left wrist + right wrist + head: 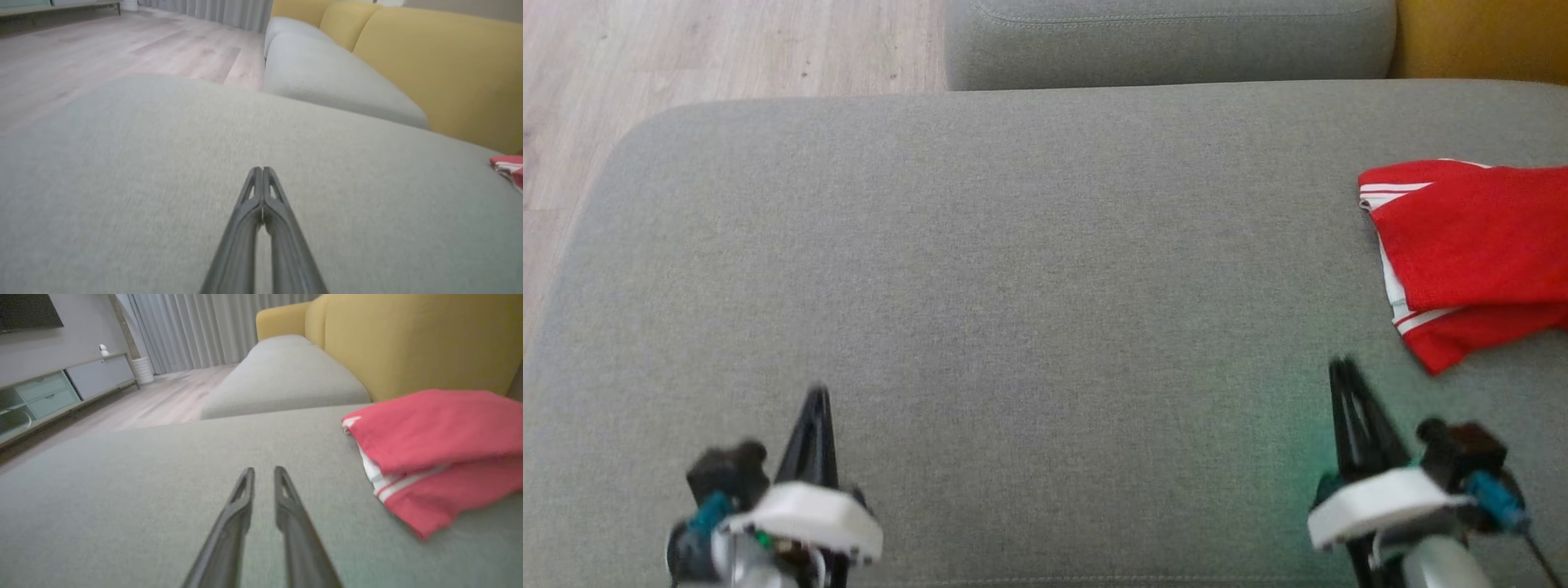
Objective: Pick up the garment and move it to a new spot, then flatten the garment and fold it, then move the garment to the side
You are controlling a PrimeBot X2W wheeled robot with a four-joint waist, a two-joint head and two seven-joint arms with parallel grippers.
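Grey cushion (1013, 286): folded red garment (1470, 253) lies at its right side, apparently in two layers. Right gripper (264, 470) near it, fingers slightly apart, empty; left gripper (262, 169) pressed together, well apart. Right wrist view adds cabinet (61, 388), curtains (204, 330).
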